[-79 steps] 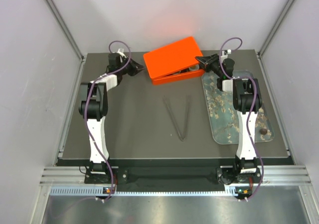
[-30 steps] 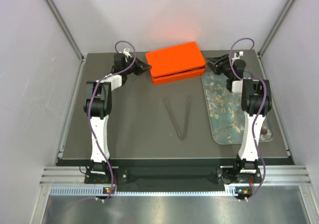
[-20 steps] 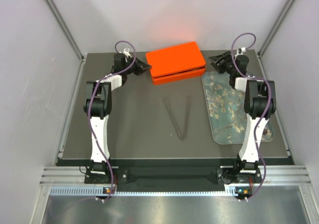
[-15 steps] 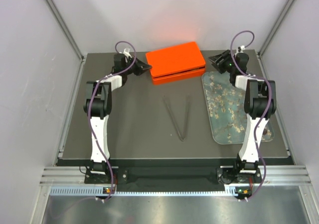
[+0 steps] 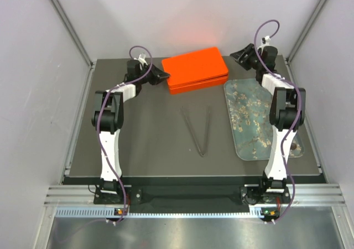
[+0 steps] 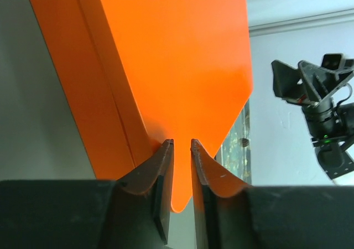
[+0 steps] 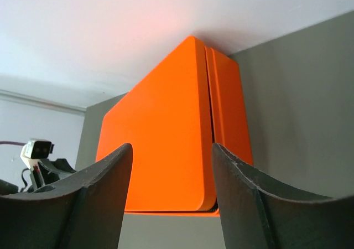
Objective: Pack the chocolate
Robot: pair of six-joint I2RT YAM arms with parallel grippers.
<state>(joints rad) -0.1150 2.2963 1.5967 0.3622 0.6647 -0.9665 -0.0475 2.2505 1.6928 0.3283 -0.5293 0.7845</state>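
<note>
One change stands out from above: the orange box (image 5: 198, 69), propped open on its right side 2.6 s ago, now lies shut and flat on the surface (image 5: 144, 144). The right hand (image 5: 239, 56), which was at the box's right corner then, has drawn back toward the far right edge and touches nothing. The left hand (image 5: 164, 76) has moved a little to the right, up to the box's left edge. We make out only one lump of chocolate (image 5: 292, 147). It is a small brown dot on the near right corner of the tray (image 5: 251, 116), just beside the right forearm and well apart from both hands. The tongs (image 5: 200, 130) lie on the surface between the two arms, untouched.

From the left wrist, we see the fingers almost together, with only a thin slit between them. The box's near corner shows in that slit. Whether the fingers pinch it or merely rest against it, we cannot tell. Past the box's far corner a sliver of the tray appears, with a dark speck too small to name. The right hand hangs beyond it.

From the right wrist, we see the fingers spread wide with nothing between them. The shut box sits framed in the gap, well ahead of the tips, its seam running along the right side. No chocolate shows in this view.
</note>
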